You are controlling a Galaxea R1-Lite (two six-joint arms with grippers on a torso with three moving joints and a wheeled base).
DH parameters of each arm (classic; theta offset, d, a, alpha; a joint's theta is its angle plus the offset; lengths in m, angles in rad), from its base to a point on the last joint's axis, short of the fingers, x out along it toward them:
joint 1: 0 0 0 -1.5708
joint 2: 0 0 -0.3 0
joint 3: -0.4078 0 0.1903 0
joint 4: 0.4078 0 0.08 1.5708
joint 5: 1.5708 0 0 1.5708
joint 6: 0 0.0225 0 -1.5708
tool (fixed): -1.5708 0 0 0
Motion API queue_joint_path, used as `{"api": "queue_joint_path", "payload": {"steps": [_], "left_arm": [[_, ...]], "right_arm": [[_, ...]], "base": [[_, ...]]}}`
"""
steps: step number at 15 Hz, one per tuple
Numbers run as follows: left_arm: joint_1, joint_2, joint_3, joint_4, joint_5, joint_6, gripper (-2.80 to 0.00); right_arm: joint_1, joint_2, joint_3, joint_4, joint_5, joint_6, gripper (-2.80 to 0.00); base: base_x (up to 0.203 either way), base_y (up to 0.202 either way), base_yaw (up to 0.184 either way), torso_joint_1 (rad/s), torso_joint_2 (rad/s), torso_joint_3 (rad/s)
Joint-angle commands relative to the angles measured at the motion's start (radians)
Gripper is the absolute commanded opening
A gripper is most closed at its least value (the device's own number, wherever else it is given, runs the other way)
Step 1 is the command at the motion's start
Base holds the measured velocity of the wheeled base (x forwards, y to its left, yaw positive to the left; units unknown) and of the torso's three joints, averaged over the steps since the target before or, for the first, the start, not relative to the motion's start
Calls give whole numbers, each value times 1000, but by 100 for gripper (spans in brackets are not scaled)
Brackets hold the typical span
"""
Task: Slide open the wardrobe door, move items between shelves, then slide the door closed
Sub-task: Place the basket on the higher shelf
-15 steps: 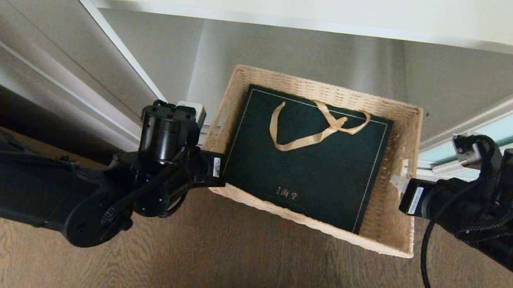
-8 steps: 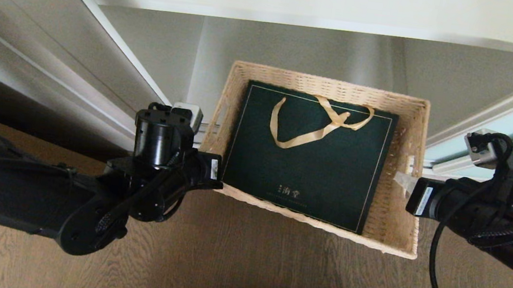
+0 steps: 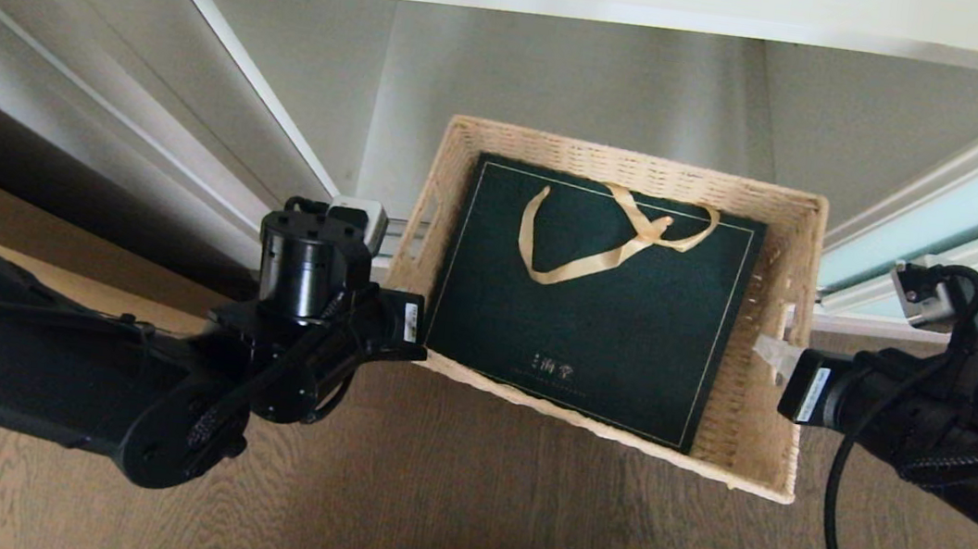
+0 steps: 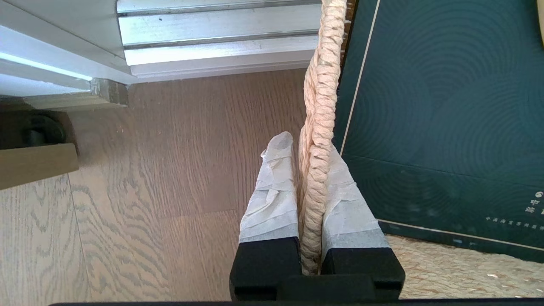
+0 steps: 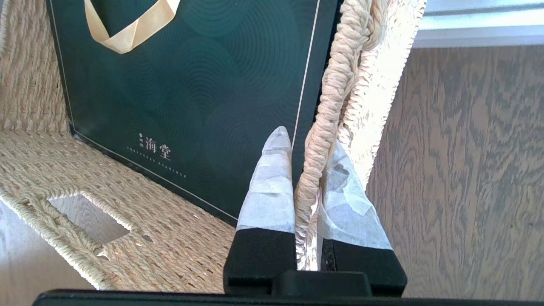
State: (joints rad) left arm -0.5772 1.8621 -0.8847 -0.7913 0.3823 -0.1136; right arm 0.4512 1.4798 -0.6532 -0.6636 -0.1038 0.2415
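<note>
The left gripper (image 4: pixel 304 170) is clamped on the braided rim of the basket (image 3: pixel 769 346), one taped finger (image 4: pixel 274 187) outside the wall and the other inside, the rim running straight up between them. The bag (image 3: pixel 588 305) lies flat in the basket just inward of this gripper, its gold ribbon (image 3: pixel 614 243) looped on top. Outward of it is bare floor (image 4: pixel 170 170), and ahead of it the door track (image 4: pixel 216 38).

The right gripper (image 5: pixel 304 170) grips the opposite rim the same way, one finger (image 5: pixel 272 187) inside next to the bag's edge, the other outside over the floor. A cut-out handle (image 5: pixel 89 216) shows in the wall beyond it.

Between the two grippers the basket hangs above the floor, its far end toward the grey shelf (image 3: pixel 567 98). The door (image 3: pixel 974 203) stands past the right gripper
</note>
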Motion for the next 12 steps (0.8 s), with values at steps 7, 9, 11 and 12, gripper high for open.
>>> {"api": "queue_joint_path", "payload": {"steps": [7,9,11,12], "left_arm": [[-1,0,9,0,18,17,-280],[-3,0,29,-2,21,29,-280],[-12,-12,45,-2,24,39,-280],[-17,-25,60,-2,31,39,-280]], "right_arm": [[0,-3,30,-17,1,5,-280],[2,-9,43,-17,1,-1,-280],[6,-32,49,-17,0,-1,-280],[8,-42,51,-16,0,-2,-280]], "base": [[0,0,0,0,0,0],[0,0,0,0,0,0],[0,0,0,0,0,0],[0,0,0,0,0,0]]}}
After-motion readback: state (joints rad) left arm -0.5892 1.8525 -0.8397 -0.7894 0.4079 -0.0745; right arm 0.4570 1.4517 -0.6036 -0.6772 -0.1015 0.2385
